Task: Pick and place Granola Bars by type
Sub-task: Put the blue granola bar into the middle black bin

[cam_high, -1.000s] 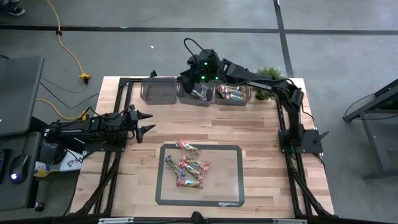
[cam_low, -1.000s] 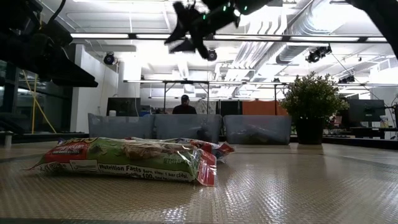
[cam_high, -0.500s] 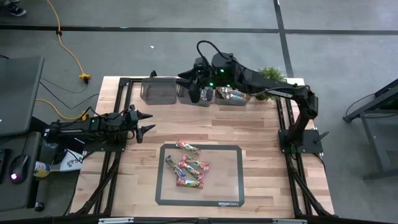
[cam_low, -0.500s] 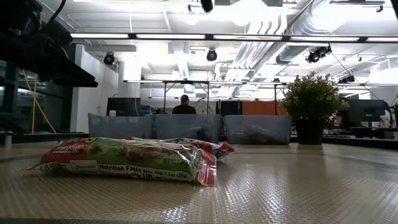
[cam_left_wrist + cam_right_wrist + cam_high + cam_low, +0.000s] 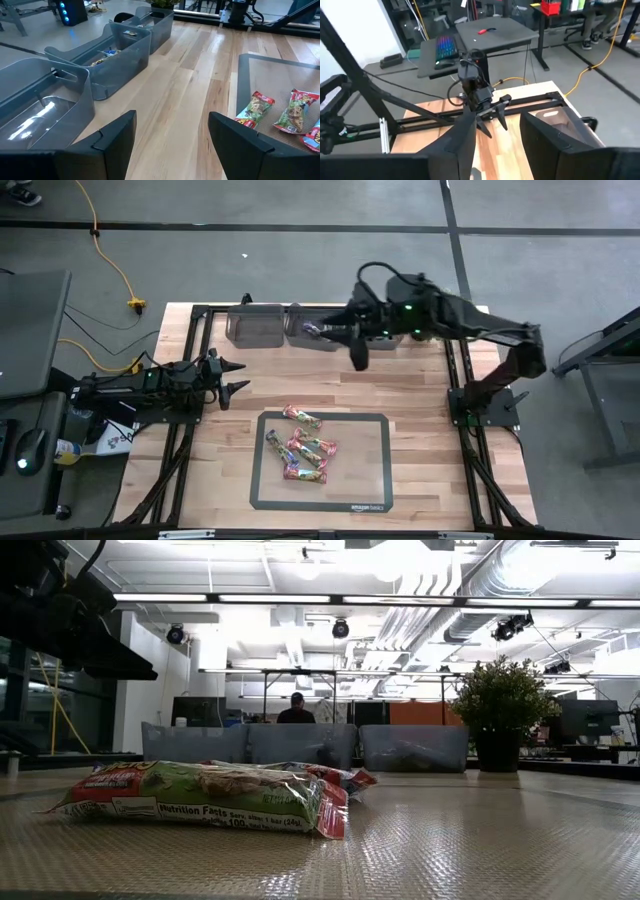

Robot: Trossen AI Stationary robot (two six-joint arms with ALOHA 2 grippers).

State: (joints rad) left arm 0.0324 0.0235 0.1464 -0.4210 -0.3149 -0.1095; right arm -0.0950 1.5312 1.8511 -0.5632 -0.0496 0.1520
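Since the overhead shot covers everything, starting there: the granola bars are lying in a loose bunch on the grey mat, toward its left half, and the mat's near edge has small white writing that looks like an Amazon Basics logo, though it's tiny. Three grey bins sit in a row along the far edge of the table, and the middle one has a wrapper or two in it. The right gripper hangs over the bins, holding nothing. The left gripper waits at the table's left side, fingers spread, also empty.

From table level, a green-wrapped bar fills the foreground, and you can read "Nutrition Facts" on it; red wrappers peek out behind it. The bins and a potted plant stand at the back, with a person visible beyond them.

On the left wrist camera, the two dark fingers stand wide apart, with bars on the mat off to one side and the bins on the other.

Over on the right wrist camera, its fingers show a clear gap with nothing between them, and the left arm sits farther off.
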